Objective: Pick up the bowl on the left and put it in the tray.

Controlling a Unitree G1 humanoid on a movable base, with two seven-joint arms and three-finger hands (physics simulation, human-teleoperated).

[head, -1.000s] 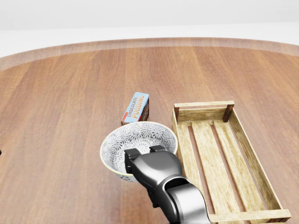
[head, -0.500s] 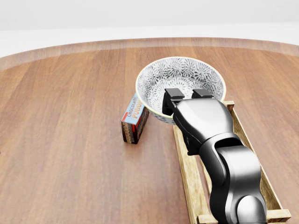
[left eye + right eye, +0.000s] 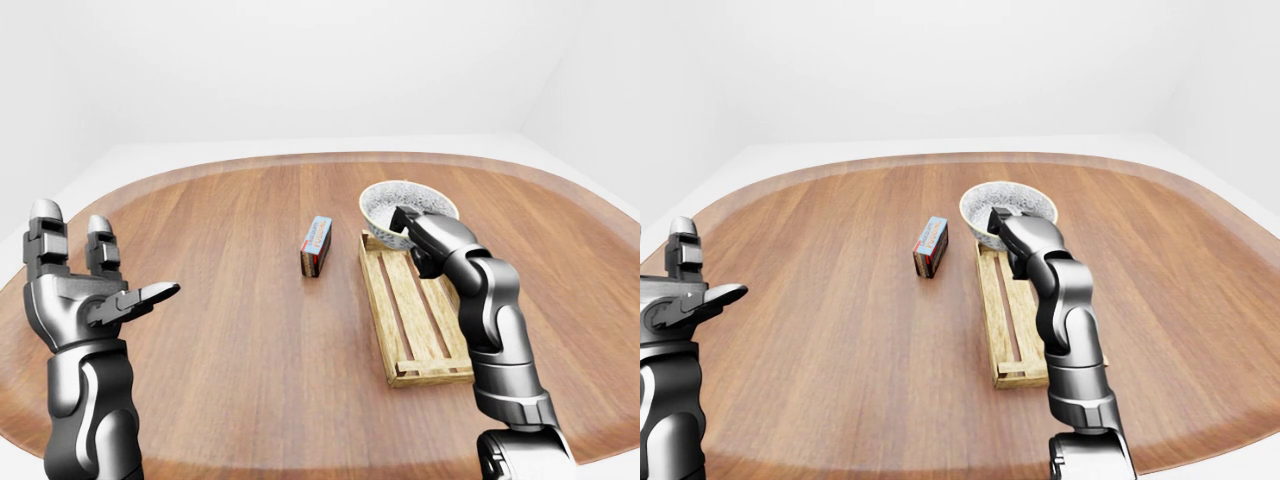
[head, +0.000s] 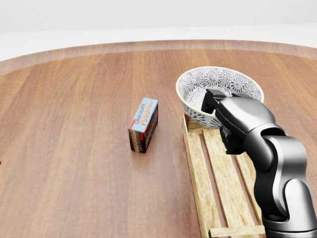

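Note:
The patterned white bowl [image 4: 218,79] hangs tilted above the top end of the wooden slatted tray [image 4: 197,163] in the head view. My right hand [image 4: 212,103] is shut on the bowl's near rim, with its fingers hooked inside the rim and the arm coming up from the lower right over the tray. In the left-eye view my left hand [image 3: 110,290] is raised at the far left, open and holding nothing, far from the bowl [image 3: 400,198].
A chocolate pudding box [image 4: 144,124] lies on the round wooden table [image 4: 74,124], just left of the tray. My right forearm [image 4: 282,178] covers the tray's right rail.
My right hand has carried the bowl from below the pudding box, up and to the right, to a spot over the tray's top end. The box and tray have not moved.

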